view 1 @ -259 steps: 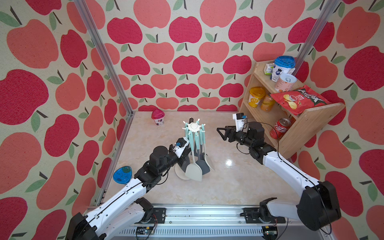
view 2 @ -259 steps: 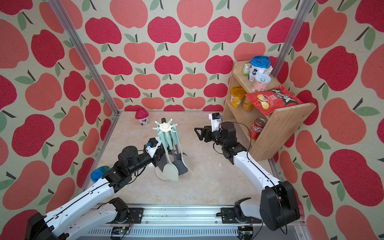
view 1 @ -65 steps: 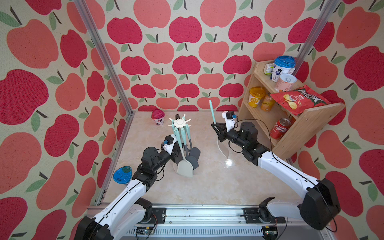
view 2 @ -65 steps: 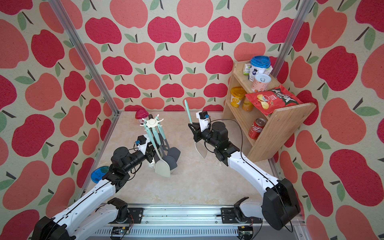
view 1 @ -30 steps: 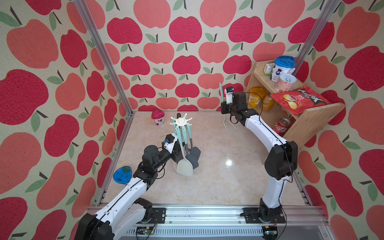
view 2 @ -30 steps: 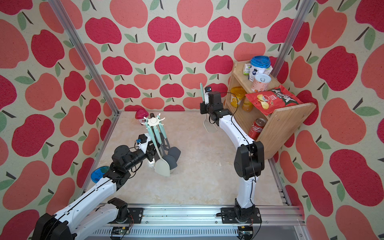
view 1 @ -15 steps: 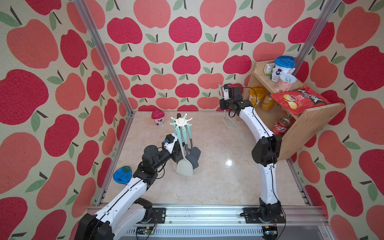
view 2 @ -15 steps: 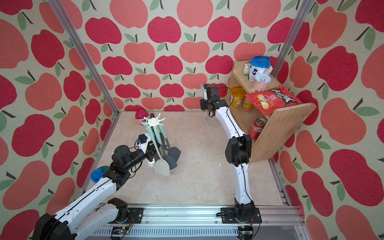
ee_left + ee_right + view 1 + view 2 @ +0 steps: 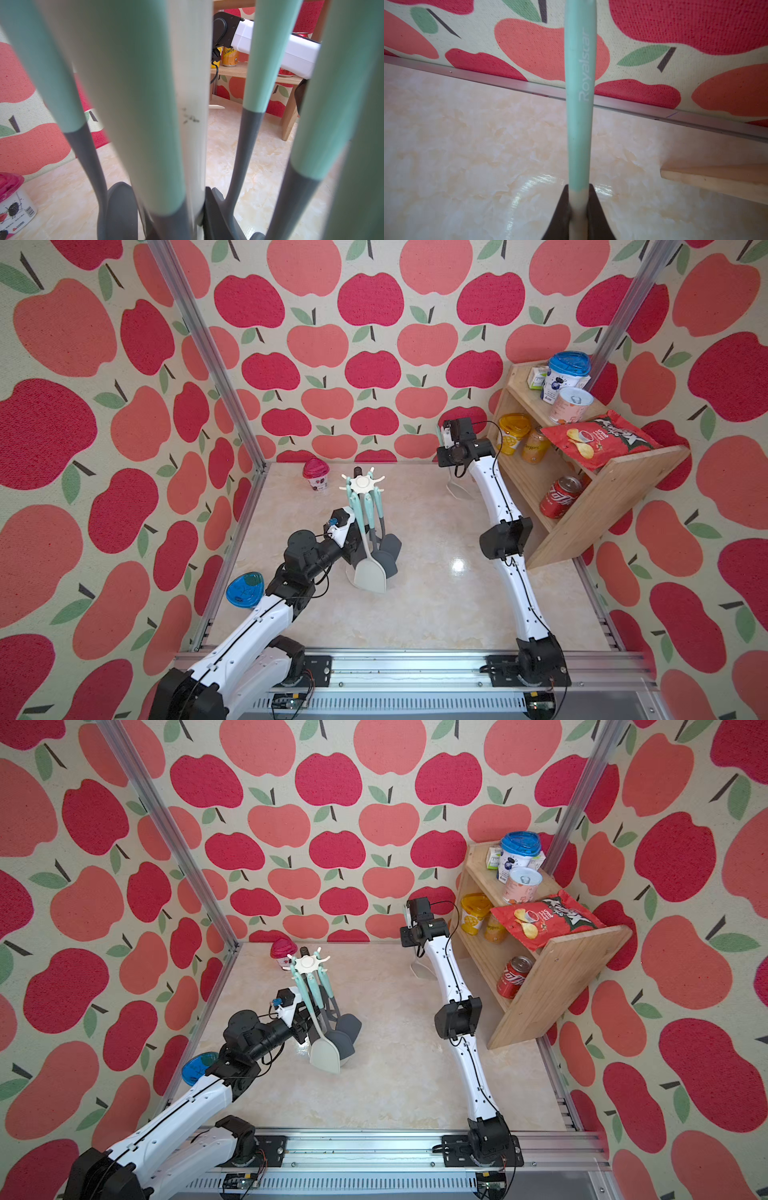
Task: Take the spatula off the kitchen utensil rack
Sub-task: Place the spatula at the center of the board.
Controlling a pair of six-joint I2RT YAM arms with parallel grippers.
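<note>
Two arms stood well apart in both top views. The kitchen utensil rack [image 9: 362, 483] stood upright on the surface [image 9: 415, 614], nearer the left wall, with several utensils [image 9: 384, 558] hanging from its star-shaped top. The left tool [image 9: 354, 542] lay against the rack's pole among the hanging handles; its jaws were only narrowly open. The right arm was stretched to the back wall, just beside the wooden shelf [image 9: 615, 472]. There the right tool [image 9: 449, 461] held the spatula [image 9: 457, 490] handle-up. The spatula was off the rack and well apart from it, its pale blade low over the surface. A pink-lidded cup [image 9: 316, 477] stood near the rack.

Left wrist view: the cream pole [image 9: 195, 124] filled the centre, flanked by mint handles [image 9: 268, 52] with grey necks; a dark finger of the tool showed at the bottom, by the pole.

Right wrist view: two dark fingers [image 9: 562, 207] were clamped narrowly on the spatula [image 9: 580, 104] where mint handle met cream neck. The handle bore the word "Royalstar".
</note>
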